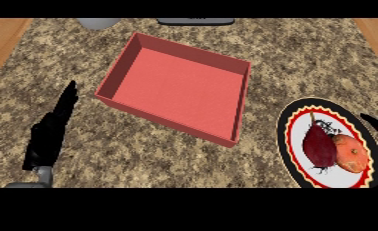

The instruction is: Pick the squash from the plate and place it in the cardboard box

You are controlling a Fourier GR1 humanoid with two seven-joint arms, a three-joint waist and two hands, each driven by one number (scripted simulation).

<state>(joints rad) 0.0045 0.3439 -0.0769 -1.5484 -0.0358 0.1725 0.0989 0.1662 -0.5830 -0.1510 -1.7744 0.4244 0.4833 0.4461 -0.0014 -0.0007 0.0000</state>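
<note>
Nothing's really started yet from where I'm sitting. The squash (350,152) is on the plate (295,125) at the right, touching a dark red beet (320,147). The red box (181,87) in the middle has nothing in it. My left hand (50,130) rests on the counter (295,50) with fingers straight, holding nothing. Only a sliver of the right hand (368,119) shows, so I can't tell its state. Whole pick and drop left.

A kitchen is showing here: a speckled granite bench (295,60) is carrying a plate (294,125) of vegetables (319,147).
</note>
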